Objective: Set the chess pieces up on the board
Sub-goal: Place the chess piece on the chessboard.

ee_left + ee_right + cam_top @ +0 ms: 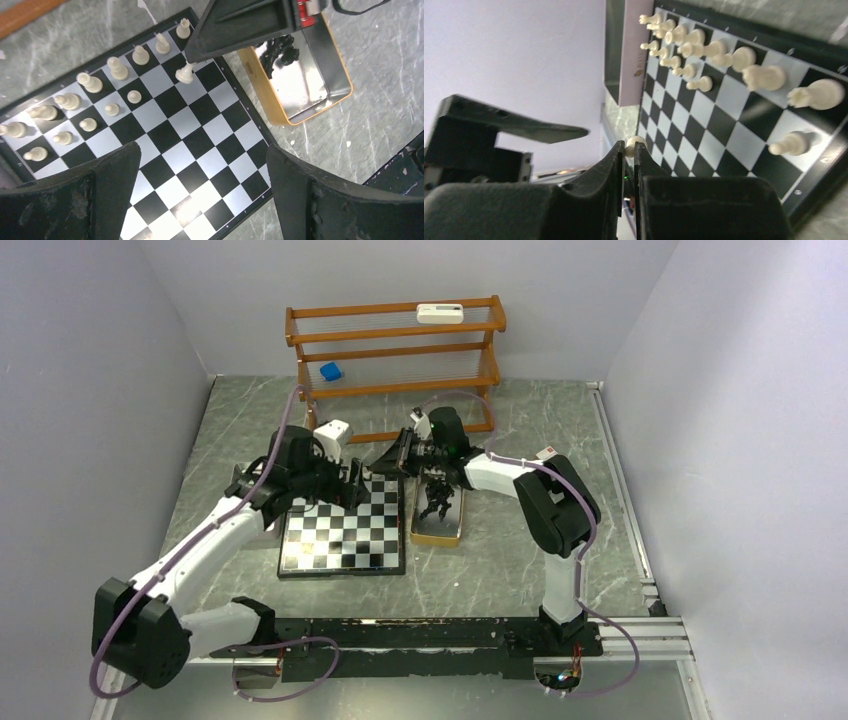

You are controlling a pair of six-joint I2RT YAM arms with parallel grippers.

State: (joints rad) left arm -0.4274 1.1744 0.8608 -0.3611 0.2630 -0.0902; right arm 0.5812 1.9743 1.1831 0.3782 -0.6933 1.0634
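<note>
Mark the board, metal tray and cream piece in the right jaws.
board (pixel 200 145), left wrist view, bare middle square
metal tray (pixel 312 87), left wrist view, bare floor
cream piece (pixel 635 143), right wrist view, rounded top

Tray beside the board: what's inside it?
Black pieces are piled toward its far end; the rest of the tray is bare shiny metal. The right tool covers the far end, so anything there is hidden.

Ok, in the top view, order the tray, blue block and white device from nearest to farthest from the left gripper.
1. Tray, right of the left gripper.
2. Blue block, low on the wooden rack.
3. White device, on its top.
</note>
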